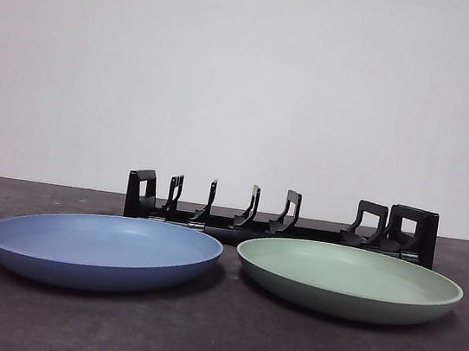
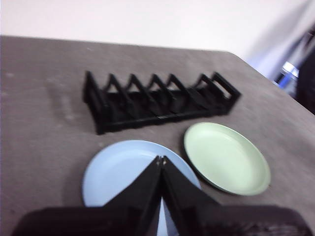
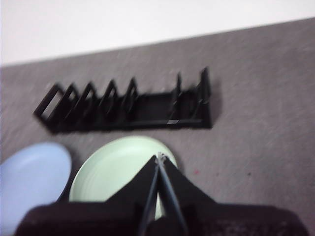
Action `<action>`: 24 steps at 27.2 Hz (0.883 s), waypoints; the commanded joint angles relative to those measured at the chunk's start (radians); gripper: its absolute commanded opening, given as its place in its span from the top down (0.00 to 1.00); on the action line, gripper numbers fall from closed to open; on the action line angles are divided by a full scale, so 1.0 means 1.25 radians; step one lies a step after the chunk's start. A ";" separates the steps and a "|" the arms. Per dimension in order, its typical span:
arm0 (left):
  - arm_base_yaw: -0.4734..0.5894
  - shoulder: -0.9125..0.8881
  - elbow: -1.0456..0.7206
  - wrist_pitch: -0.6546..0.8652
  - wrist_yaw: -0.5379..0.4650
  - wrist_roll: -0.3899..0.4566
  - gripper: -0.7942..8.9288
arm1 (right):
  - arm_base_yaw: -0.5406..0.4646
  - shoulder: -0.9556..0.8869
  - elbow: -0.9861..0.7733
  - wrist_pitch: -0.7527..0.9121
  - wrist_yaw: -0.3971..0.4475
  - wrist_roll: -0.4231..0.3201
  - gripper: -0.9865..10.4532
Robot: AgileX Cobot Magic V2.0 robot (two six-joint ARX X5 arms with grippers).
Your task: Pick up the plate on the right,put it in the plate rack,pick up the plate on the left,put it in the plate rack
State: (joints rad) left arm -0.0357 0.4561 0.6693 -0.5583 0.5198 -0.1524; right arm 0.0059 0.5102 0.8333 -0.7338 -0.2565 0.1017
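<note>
— Nearest the front camera, what is found, and has anything been racked yet?

— Two plates are seen lying flat on the dark table (image 1: pixel 210 347), both in front of the plate rack (image 1: pixel 280 221). The blue plate (image 1: pixel 102 249) is set before the rack's left half and the green plate (image 1: pixel 349 279) before its right half; their rims are near each other but a small gap is kept between them. No plate is held between the rack's upright prongs, so nothing can be counted as done.

— So all of the task is left?

— That is judged so. The green plate, being the one on the right, is to be lifted and slotted first, then the blue one. Neither is gripped at present.

— And the grippers?

— The left gripper (image 2: pixel 161 160) is held above the near side of the blue plate, on the side away from the rack, with its jaws pressed together and nothing between them. The right gripper (image 3: pixel 160 157) is held likewise over the near edge of the green plate, jaws closed and empty. Neither arm is shown in the front view. The right jaws would have to be parted before the green rim could be taken.
</note>
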 commanded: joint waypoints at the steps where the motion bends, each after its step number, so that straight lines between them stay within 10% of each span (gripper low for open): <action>1: 0.002 0.026 0.061 -0.073 0.042 0.054 0.92 | 0.000 0.054 0.072 -0.081 -0.048 -0.067 0.92; 7: -0.003 0.079 0.189 -0.239 0.055 0.142 0.92 | 0.000 0.154 0.182 -0.232 -0.182 -0.132 0.92; 19: -0.052 0.146 0.276 -0.294 0.073 0.164 0.91 | 0.001 0.197 0.208 -0.292 -0.196 -0.166 0.91; 24: -0.078 0.167 0.298 -0.287 0.076 0.173 0.24 | 0.001 0.197 0.211 -0.286 -0.197 -0.164 0.51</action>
State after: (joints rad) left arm -0.1303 0.6670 1.0367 -0.9264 0.6098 0.0437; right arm 0.0063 0.7589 1.0920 -1.0996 -0.4980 -0.0975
